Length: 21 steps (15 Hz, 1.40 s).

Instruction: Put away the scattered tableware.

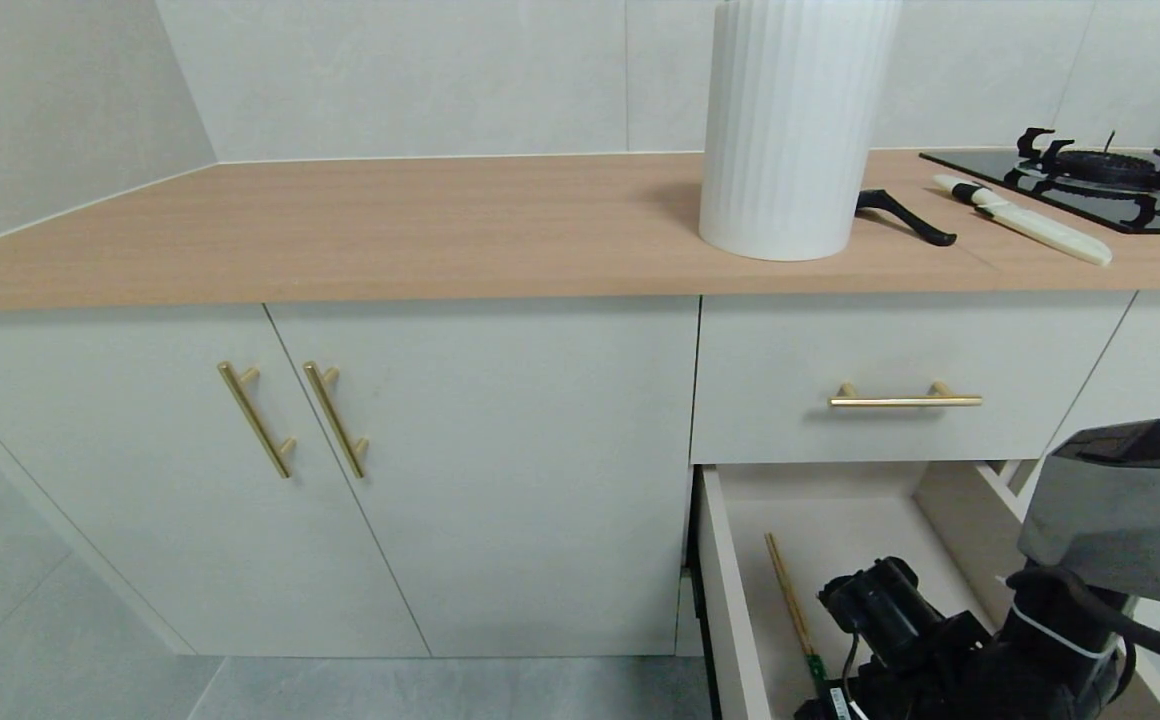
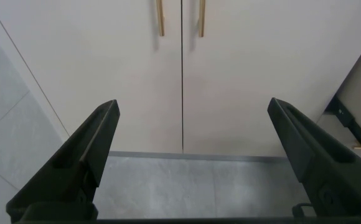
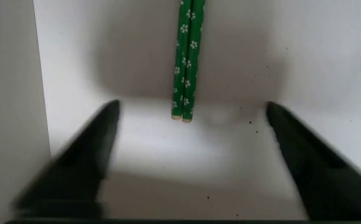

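Observation:
A pair of chopsticks (image 1: 790,600) with green flowered ends (image 3: 185,56) lies flat on the floor of the open lower drawer (image 1: 725,580). My right gripper (image 3: 192,107) hangs open just over the green ends, with one finger on each side and nothing held. On the wooden counter lie a white knife (image 1: 1025,220) and a black-handled utensil (image 1: 905,215), the latter partly hidden behind a tall white ribbed container (image 1: 790,130). My left gripper (image 2: 193,106) is open and empty, low in front of the double cabinet doors (image 2: 182,74).
A gas hob (image 1: 1105,170) sits at the counter's far right. The upper drawer (image 1: 905,400) is shut, directly above the open one. Two gold handles (image 1: 290,420) mark the cabinet doors. Grey floor tiles lie below, and the counter's left half is bare wood.

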Available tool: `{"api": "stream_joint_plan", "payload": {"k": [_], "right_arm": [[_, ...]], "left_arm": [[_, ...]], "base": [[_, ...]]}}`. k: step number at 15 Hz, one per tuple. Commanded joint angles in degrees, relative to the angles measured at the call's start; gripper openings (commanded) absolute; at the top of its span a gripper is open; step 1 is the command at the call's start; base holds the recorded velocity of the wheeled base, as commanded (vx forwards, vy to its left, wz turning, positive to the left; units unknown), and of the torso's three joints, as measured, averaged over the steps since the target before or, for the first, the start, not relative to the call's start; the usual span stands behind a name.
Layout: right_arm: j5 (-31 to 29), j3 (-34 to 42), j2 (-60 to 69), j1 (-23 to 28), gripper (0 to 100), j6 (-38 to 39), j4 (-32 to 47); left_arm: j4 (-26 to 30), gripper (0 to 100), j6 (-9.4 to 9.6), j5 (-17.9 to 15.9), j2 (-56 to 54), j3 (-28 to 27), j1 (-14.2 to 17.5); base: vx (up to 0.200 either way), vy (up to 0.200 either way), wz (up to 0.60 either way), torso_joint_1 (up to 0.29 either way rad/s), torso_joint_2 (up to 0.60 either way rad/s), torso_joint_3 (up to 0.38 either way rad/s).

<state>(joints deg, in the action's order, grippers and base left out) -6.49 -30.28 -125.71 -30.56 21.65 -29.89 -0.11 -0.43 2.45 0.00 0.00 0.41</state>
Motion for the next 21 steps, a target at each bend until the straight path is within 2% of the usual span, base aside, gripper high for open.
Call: {"api": "stream_joint_plan", "payload": {"k": [1, 2, 3, 5, 6, 7, 8, 9, 11, 13, 17, 21], "right_arm": [[-0.02, 0.31, 4.77, 0.15, 100, -0.03, 0.54], [0.07, 0.75, 8.73, 0.33, 100, -0.21, 1.41], [-0.02, 0.49, 14.00, 0.77, 100, -0.29, 5.55], [0.16, -3.29, 23.58, 2.88, 100, -0.38, 16.80], [0.25, -6.11, 28.41, 3.93, 100, -0.47, 24.44], [0.60, -11.29, 35.89, 5.95, 100, -0.47, 36.13], [0.60, -14.37, 40.02, 6.92, 100, -0.56, 42.46], [0.68, -17.00, 44.59, 8.15, 100, -0.91, 47.82], [0.33, -19.90, 49.95, 9.03, 100, -2.58, 53.71], [0.60, -20.08, 53.99, 9.12, 100, -6.27, 55.20], [0.60, -19.20, 55.48, 9.12, 100, -7.94, 55.12], [0.60, -19.11, 55.40, 9.12, 100, -8.20, 54.94]], "left_arm": [[-0.07, 100, -0.01, 0.01, 0.00, 0.00, 0.02], [0.02, 100, -0.01, 0.01, 0.00, 0.00, 0.02], [-0.07, 100, -0.01, 0.01, 0.00, 0.00, 0.02], [-0.07, 100, -0.01, 0.01, 0.00, 0.00, 0.02], [-0.07, 100, -0.01, 0.01, 0.00, 0.00, 0.02], [0.02, 100, -0.01, 0.01, 0.00, 0.00, 0.02], [-0.07, 100, -0.01, 0.01, 0.00, 0.00, 0.02], [-0.07, 100, -0.01, 0.01, 0.00, 0.00, 0.02], [-0.07, 100, -0.01, 0.01, 0.00, 0.00, 0.02], [0.02, 100, -0.01, 0.01, 0.00, 0.00, 0.02], [-0.07, 100, -0.01, 0.01, 0.00, 0.00, 0.02], [0.02, 100, -0.01, 0.01, 0.00, 0.00, 0.02]], "base": [[0.000, 0.000, 0.00, 0.000, 0.00, 0.000], [0.000, 0.000, 0.00, 0.000, 0.00, 0.000], [0.000, 0.000, 0.00, 0.000, 0.00, 0.000], [0.000, 0.000, 0.00, 0.000, 0.00, 0.000], [0.000, 0.000, 0.00, 0.000, 0.00, 0.000], [0.000, 0.000, 0.00, 0.000, 0.00, 0.000], [0.000, 0.000, 0.00, 0.000, 0.00, 0.000], [0.000, 0.000, 0.00, 0.000, 0.00, 0.000], [0.000, 0.000, 0.00, 0.000, 0.00, 0.000], [0.000, 0.000, 0.00, 0.000, 0.00, 0.000], [0.000, 0.000, 0.00, 0.003, -0.02, -0.007], [0.000, 0.000, 0.00, 0.072, -0.25, -0.262]]}}
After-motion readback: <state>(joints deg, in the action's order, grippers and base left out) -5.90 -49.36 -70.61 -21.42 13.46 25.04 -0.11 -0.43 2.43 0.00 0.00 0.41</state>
